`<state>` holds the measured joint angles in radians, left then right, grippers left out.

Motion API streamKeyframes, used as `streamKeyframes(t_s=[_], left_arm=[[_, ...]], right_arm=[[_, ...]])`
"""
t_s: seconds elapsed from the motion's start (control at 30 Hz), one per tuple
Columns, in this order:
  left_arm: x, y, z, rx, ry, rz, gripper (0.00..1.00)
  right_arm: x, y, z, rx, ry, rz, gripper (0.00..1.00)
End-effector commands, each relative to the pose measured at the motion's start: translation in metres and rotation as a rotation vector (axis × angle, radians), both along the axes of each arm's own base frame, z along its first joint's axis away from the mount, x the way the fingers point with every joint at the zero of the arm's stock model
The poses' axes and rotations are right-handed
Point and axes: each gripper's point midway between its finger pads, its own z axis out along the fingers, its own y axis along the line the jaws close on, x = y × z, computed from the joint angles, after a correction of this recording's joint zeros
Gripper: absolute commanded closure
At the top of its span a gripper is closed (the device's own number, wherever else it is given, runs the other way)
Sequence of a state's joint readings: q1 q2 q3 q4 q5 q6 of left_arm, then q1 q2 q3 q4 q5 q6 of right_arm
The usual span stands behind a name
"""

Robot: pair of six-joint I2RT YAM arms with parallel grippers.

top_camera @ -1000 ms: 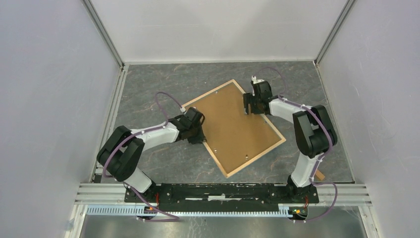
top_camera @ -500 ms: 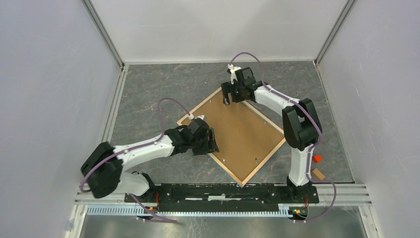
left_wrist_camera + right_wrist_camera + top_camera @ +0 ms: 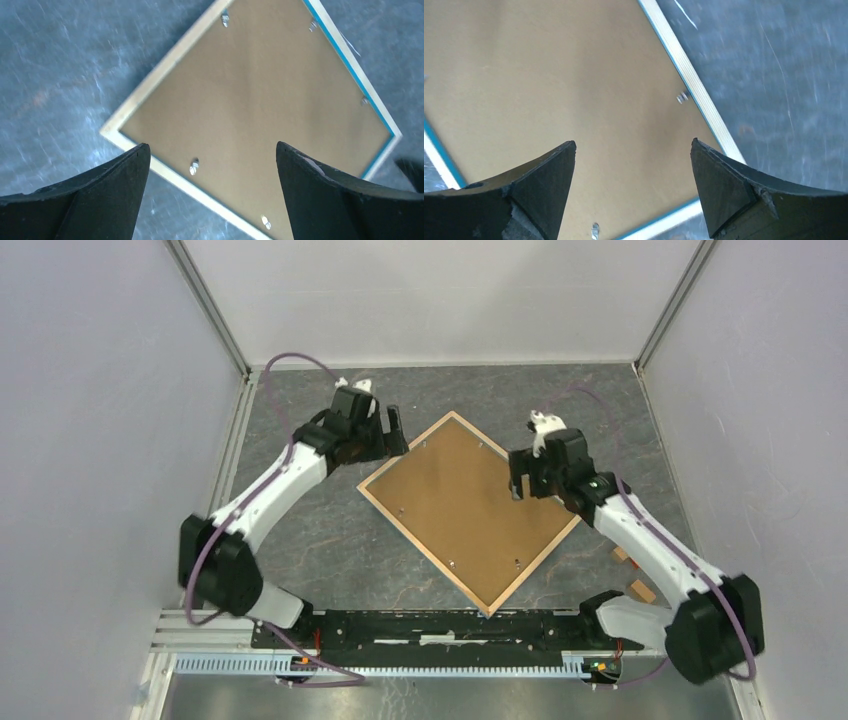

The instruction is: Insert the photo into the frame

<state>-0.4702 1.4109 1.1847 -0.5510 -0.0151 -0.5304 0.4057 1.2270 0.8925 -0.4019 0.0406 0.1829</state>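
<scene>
The left arm (image 3: 270,490) reaches from its base away and inward, with the elbow folded low and the forearm slanting toward the frame (image 3: 424,551). Its wrist ends just off the frame's far-left edge. The left pincer (image 3: 398,430) is raised clear of that edge, with its jaws spread wide and nothing between them (image 3: 211,145).

The right arm (image 3: 650,545) has its elbow tucked low and its forearm stretched toward the frame's far-right edge. The right pincer (image 3: 517,475) hangs above that edge, pointing down, with its jaws wide apart and empty (image 3: 633,141).
</scene>
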Motion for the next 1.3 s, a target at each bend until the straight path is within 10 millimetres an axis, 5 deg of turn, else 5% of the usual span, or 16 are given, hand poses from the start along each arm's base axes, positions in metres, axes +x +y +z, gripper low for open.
streamKeyframes(t_s=[0.0, 0.2, 0.43, 0.77, 0.93, 1.27], left_arm=[[0.044, 0.001, -0.021, 0.118, 0.025, -0.084, 0.0], [0.091, -0.013, -0.066, 0.173, 0.103, -0.121, 0.0], [0.1, -0.033, -0.124, 0.158, 0.22, -0.229, 0.01], [0.075, -0.018, -0.148, 0.218, 0.294, -0.255, 0.1], [0.041, 0.0, -0.15, 0.228, 0.382, -0.191, 0.18], [-0.031, 0.042, -0.132, 0.285, 0.456, -0.179, 0.38]], right_arm=[[-0.04, -0.053, -0.017, 0.031, 0.009, -0.244, 0.1], [-0.082, -0.079, -0.047, 0.111, 0.009, -0.429, 0.08], [-0.095, -0.076, -0.078, 0.115, 0.076, -0.385, 0.09], [-0.098, -0.058, -0.108, 0.181, 0.155, -0.31, 0.1], [-0.087, -0.057, -0.104, 0.177, 0.11, -0.284, 0.1], [-0.054, -0.013, -0.097, 0.232, 0.153, -0.046, 0.11]])
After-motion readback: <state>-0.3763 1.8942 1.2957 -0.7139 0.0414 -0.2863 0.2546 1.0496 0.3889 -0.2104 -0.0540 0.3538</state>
